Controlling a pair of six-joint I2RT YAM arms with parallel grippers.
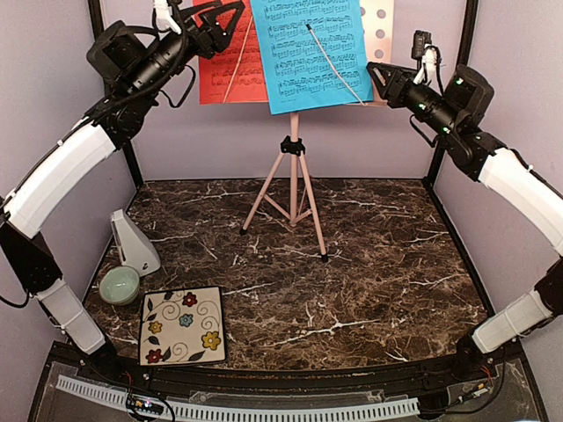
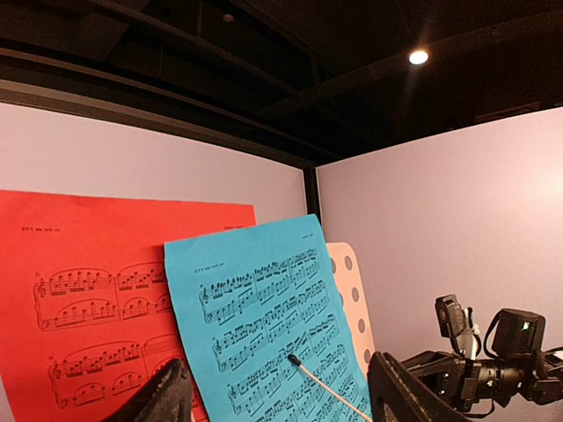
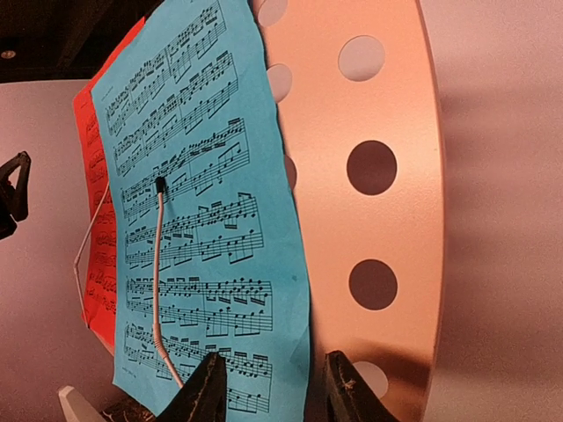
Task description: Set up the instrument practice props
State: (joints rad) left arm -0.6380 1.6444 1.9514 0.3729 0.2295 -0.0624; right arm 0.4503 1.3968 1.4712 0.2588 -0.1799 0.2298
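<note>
The pale pink tripod music stand (image 1: 293,176) stands at the back centre of the table. The red sheet (image 1: 227,75) and the blue sheet (image 1: 312,53) rest on its perforated desk (image 1: 380,22), the blue one overlapping the red. A thin wire arm (image 1: 334,63) lies across the blue sheet. My left gripper (image 1: 222,19) hovers by the red sheet's top edge, open, jaws wide with nothing between them (image 2: 277,374). At the desk's lower right corner my right gripper (image 1: 378,72) has its jaws partly apart in front of the blue sheet's edge (image 3: 274,365), pinching nothing visible. The white metronome (image 1: 134,242) stands at the left.
A pale green bowl (image 1: 120,285) sits just in front of the metronome, and a square floral tile (image 1: 183,325) lies at the front left. Black frame posts (image 1: 132,167) and lilac walls close in the back and sides. The tripod's legs spread over the back centre.
</note>
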